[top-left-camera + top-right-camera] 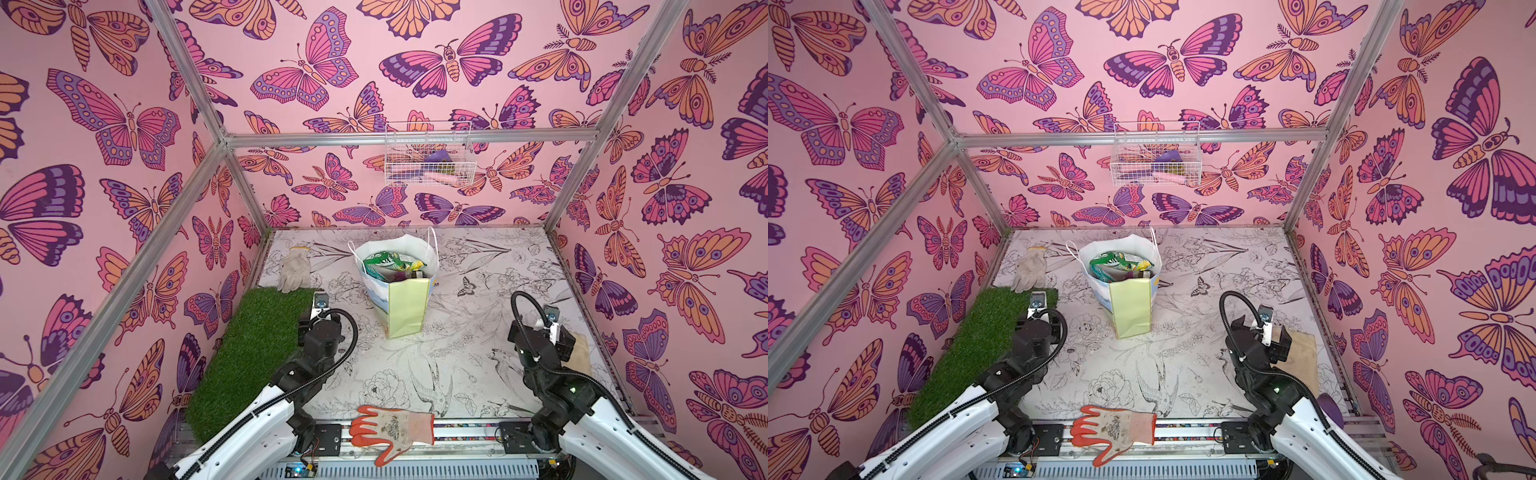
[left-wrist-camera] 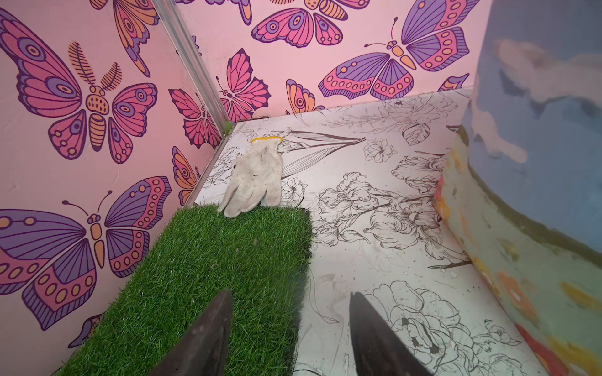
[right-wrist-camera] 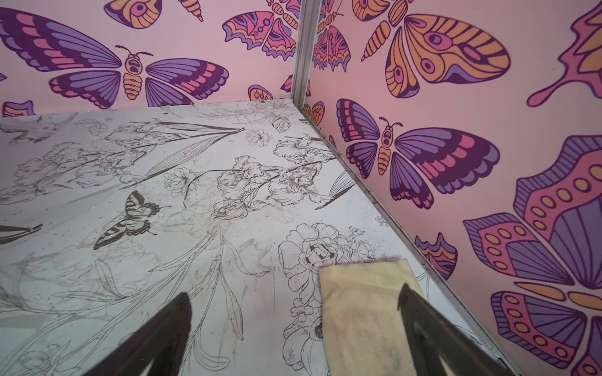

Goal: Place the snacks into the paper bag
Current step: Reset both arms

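Several snacks (image 1: 388, 261), inside paper bag (image 1: 407, 309) (upright)

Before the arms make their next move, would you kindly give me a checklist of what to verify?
1. Pale yellow-green paper bag standing upright: ok.
2. Glossy snack packets inside its mouth: ok.
3. Number of packets inside: cannot tell.
4. No packet loose on visible floral-print table: ok.
5. Left gripper open, empty: ok.
6. Right gripper open, empty: ok.
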You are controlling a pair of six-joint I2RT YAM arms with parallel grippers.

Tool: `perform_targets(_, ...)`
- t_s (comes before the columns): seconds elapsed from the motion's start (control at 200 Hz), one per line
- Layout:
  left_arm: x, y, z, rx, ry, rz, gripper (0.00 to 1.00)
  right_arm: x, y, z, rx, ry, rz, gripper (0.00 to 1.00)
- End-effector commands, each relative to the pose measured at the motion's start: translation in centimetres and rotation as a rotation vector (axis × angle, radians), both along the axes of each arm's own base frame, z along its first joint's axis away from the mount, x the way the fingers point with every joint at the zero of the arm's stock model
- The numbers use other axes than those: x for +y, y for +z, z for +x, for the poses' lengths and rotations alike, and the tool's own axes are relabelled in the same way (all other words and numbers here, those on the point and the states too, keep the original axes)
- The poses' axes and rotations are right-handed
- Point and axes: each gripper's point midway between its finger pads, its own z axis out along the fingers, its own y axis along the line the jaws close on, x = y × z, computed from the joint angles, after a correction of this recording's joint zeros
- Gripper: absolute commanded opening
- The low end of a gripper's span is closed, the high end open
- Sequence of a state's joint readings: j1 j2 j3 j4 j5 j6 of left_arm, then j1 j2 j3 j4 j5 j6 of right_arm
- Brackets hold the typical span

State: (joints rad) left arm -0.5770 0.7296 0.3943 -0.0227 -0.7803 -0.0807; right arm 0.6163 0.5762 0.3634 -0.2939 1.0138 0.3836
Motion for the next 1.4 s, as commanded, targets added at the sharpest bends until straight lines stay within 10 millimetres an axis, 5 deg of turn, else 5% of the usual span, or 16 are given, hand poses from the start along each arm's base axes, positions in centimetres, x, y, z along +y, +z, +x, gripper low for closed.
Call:
perform_targets(0.0,0.7,-0.5,0.0,-0.007,0.038,0.002,0.59,-0.5,1.8,0.7,-0.061,-0.062,-0.037,0.99)
perform_targets(0.26,1.0,-0.6,0.2,-0.007,0.046,-0.004,0.59,-0.3,2.1,1.7,-0.033,-0.078,-0.134,0.99)
perform_targets(0.586,1.5,-0.8,1.5,-0.001,0.064,0.019,0.59,-0.4,-0.8,1.8,0.042,-0.096,-0.184,0.99)
perform_targets(1.257,2.9,-4.3,1.8,0.083,0.114,0.038,0.59,0.1,-2.6,2.1,0.068,-0.060,-0.190,0.99)
perform_targets(1.302,3.3,-6.1,1.0,0.122,0.116,0.053,0.59,0.4,-2.7,2.2,0.073,-0.043,-0.190,0.99)
perform_targets(1.397,3.4,-6.7,0.8,0.131,0.119,0.048,0.59,0.8,-2.9,2.5,0.084,-0.015,-0.192,0.99)
